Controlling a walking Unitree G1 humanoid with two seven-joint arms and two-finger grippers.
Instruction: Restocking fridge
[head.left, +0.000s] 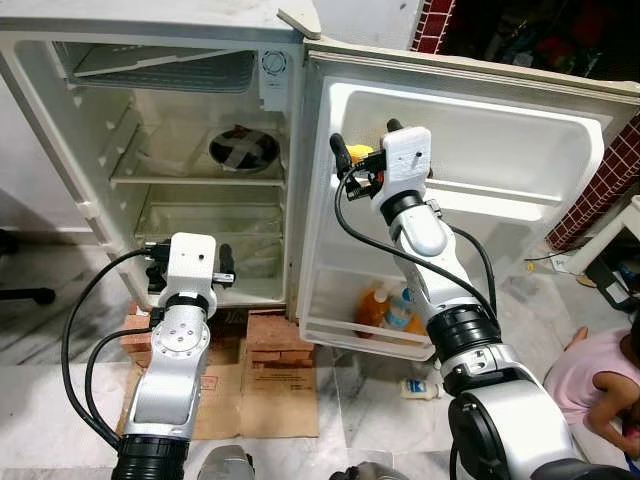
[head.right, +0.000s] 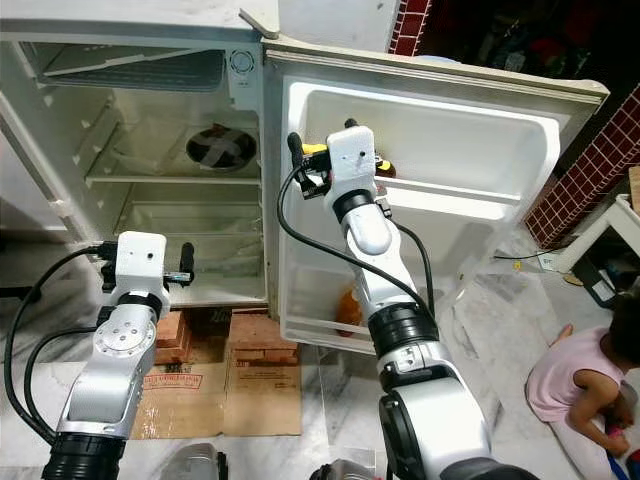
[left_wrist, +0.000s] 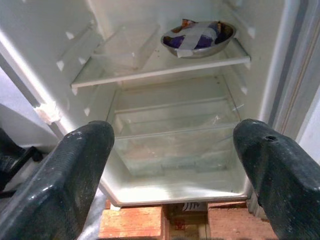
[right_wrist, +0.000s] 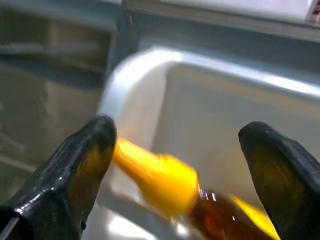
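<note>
Open fridge (head.left: 180, 180) fills upper frame, raised on bricks (head.left: 270, 335) over marble floor (head.left: 350, 400). Right gripper (head.left: 365, 150) spread wide, yellow-capped bottle (right_wrist: 170, 185) btwn fingers at door shelf (head.left: 480, 195), center. Left gripper (left_wrist: 175, 165) released, lower left.

The left pincer (left_wrist: 172, 165) is hanging before the open fridge (left_wrist: 45, 75), its two black fingers (left_wrist: 75, 175) spread wide apart and gripping nothing. A metal bowl (left_wrist: 200, 37) sealed with strips of tape is sitting on the upper shelf (left_wrist: 160, 70), above a clear crisper drawer (left_wrist: 175, 135). Red bricks (left_wrist: 132, 222) are showing beneath the cabinet.
</note>
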